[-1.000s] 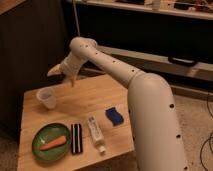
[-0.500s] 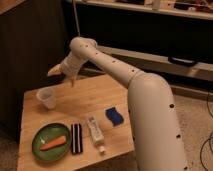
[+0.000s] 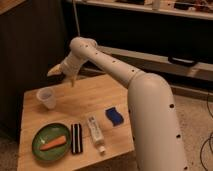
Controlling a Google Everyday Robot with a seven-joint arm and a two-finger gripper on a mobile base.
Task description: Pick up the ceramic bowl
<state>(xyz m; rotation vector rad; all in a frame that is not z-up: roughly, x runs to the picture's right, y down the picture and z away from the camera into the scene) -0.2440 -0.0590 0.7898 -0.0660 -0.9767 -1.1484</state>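
Observation:
The ceramic bowl [image 3: 51, 142] is a shallow round green dish at the front left of the wooden table [image 3: 90, 97]. An orange carrot [image 3: 54, 143] lies in it. My gripper [image 3: 61, 73] hangs above the table's back left part, well behind the bowl and above and right of the translucent white cup [image 3: 46, 98]. The white arm reaches to it from the right side of the camera view.
A black bar [image 3: 76, 138] lies right of the bowl, then a white tube [image 3: 95, 132] and a blue sponge [image 3: 115, 116]. A dark cabinet stands behind the table on the left. Dark shelving runs across the back.

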